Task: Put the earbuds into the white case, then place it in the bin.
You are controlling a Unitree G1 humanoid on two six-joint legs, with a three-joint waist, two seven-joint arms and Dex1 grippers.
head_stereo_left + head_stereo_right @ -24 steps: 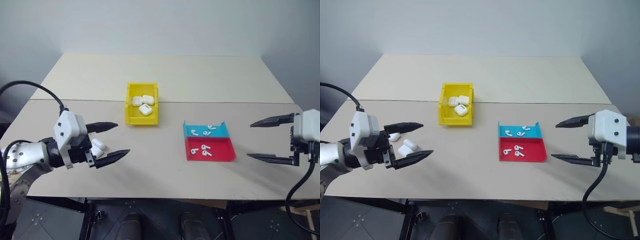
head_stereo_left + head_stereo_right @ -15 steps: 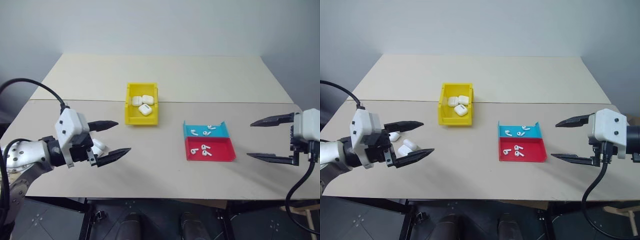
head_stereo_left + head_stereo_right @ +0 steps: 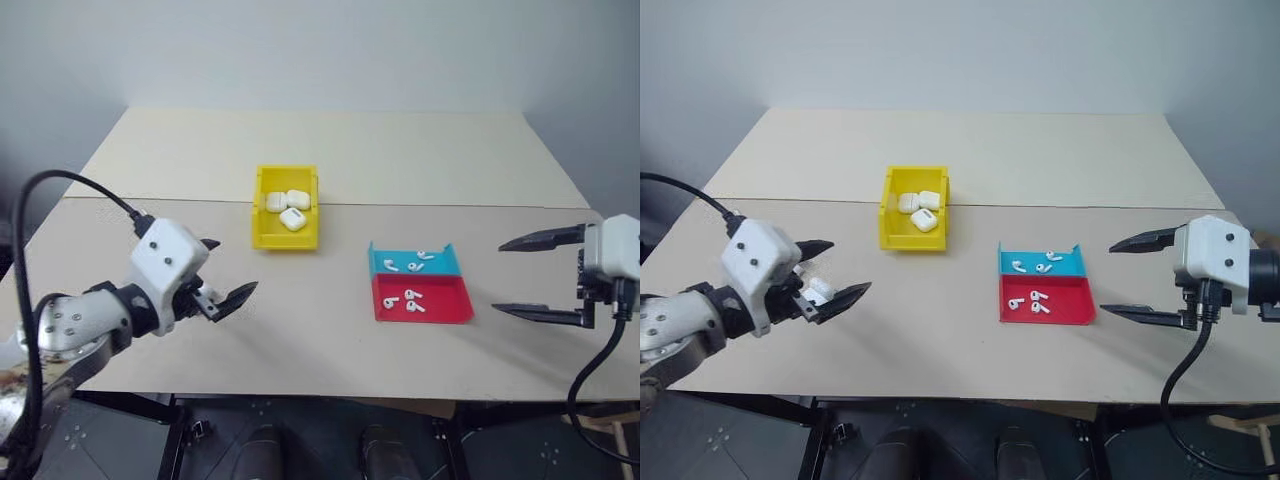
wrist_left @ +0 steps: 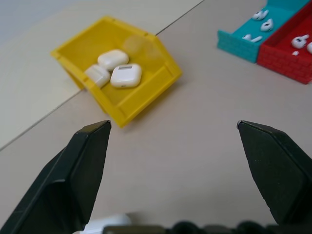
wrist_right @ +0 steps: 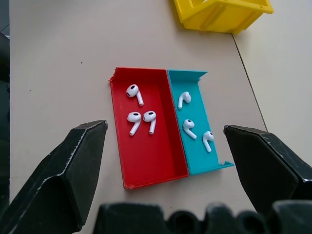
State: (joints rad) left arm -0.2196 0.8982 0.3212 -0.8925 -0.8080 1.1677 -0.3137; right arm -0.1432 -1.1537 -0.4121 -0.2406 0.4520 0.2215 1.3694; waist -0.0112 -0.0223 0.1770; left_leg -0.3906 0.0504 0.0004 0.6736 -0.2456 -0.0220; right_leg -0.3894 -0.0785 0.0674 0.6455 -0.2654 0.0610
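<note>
- Left gripper [image 3: 830,272]: jaws spread wide, nothing held; raised over the table [image 3: 330,150] on its left side, just beside loose white cases [image 3: 818,291] lying under it
- Right gripper [image 3: 535,275]: jaws also wide apart, nothing between them; raised to the right of the tray [image 5: 146,175], well apart from it
- Earbuds [image 5: 142,120]: three in the red half of the tray, three in the blue half; all lying flat, stems at mixed angles
- Bin [image 3: 286,235]: yellow, behind the middle of the table, already holding three closed cases [image 4: 126,75]
- Handling, judged: earbuds very light, hard, glossy, likely to skid or flick out of a pinch; best taken across the rounded head with the stem left free, squeezing gently
- Case, judged: light, stiff, smooth shell with rounded corners; prone to slip; grip across the two flat faces, below the lid hinge so the lid can open
- Lid state of the cases by the left gripper: cannot tell
</note>
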